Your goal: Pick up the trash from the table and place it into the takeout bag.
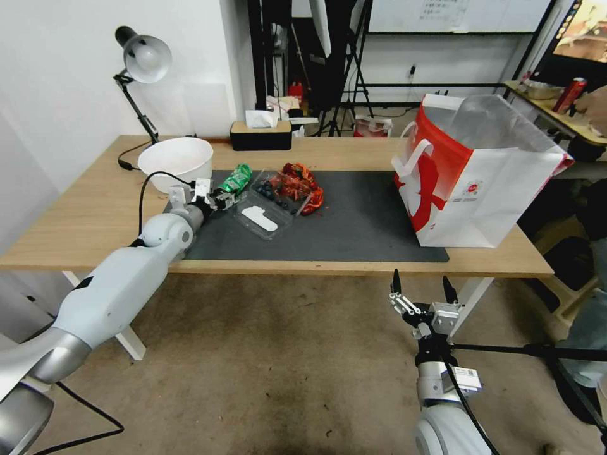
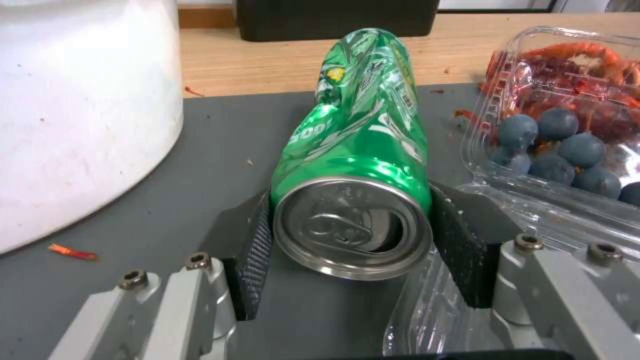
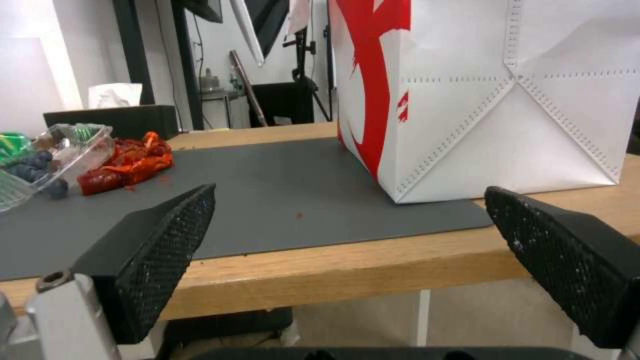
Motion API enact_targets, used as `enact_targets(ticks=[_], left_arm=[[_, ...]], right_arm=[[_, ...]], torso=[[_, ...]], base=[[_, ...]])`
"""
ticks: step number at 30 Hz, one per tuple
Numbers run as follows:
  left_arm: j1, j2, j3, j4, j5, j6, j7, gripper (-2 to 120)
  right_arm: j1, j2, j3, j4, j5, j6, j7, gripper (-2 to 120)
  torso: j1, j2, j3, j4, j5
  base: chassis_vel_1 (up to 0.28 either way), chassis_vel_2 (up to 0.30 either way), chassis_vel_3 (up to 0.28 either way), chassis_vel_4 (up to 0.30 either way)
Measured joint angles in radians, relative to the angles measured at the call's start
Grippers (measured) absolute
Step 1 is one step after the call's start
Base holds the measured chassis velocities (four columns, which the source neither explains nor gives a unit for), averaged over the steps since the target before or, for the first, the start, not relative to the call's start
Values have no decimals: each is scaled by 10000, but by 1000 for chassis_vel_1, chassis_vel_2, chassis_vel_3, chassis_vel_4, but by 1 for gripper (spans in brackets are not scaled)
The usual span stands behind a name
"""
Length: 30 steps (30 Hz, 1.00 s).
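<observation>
Left tool [image 2: 351,237] grips the crushed green can [image 2: 357,150] at its lid end, on the surface's [image 1: 95,215] dark mat [image 1: 354,215] beside the clamshell [image 2: 560,130]. A clean straight lift should avoid snagging that plastic. Dented, twisted, its top open. Right tool [image 1: 422,292] waits open, in front of the takeout bag [image 1: 480,170].

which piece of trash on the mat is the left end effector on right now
The crushed green can, lying on its side between the left end effector fingers. The clear clamshell and red shells beside it sit ungripped.

White bowl [image 2: 73,115] cut off left
</observation>
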Motion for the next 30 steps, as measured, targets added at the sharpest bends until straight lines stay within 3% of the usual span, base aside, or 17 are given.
enact_targets(ticks=[9, 11, 12, 16, 18, 24, 30], left_arm=[[-351, 84, 137, 64, 545, -1406, 1084, 52], [-625, 78, 262, 79, 554, -2153, 1773, 52], [-625, 78, 262, 79, 554, -2153, 1773, 52], [-1192, -49, 638, -70, 289, -3117, 2972, 52], [-1406, -117, 838, -204, 183, -3281, 3194, 52], [-2414, -596, 1799, -623, -116, -3456, 3423, 52], [-3881, -1702, 3198, -745, -560, -3413, 3288, 52]], right_arm=[[31, 10, 17, -17, 0, 5, 11, 100], [37, 20, 17, -26, 0, 7, 12, 100], [37, 20, 17, -26, 0, 7, 12, 100], [47, 33, 15, -37, -3, 8, 14, 100], [50, 36, 15, -44, -7, 8, 15, 100], [52, 50, 22, -60, -13, 8, 17, 100], [42, 87, 51, -74, -19, 12, 25, 100]], torso=[[0, 0, 0, 1, -1], [0, -1, 0, 1, 0], [0, -1, 0, 1, 0], [0, -1, 0, 1, 1], [1, -1, 0, 0, 1], [1, -1, 0, -2, 1], [1, -1, -1, -1, 5]], base=[[0, 0, 0, 0], [0, 0, 0, 0], [0, 0, 0, 0], [0, 0, 0, 0], [0, 0, 0, 0], [0, 0, 0, 0], [0, 0, 0, 0]])
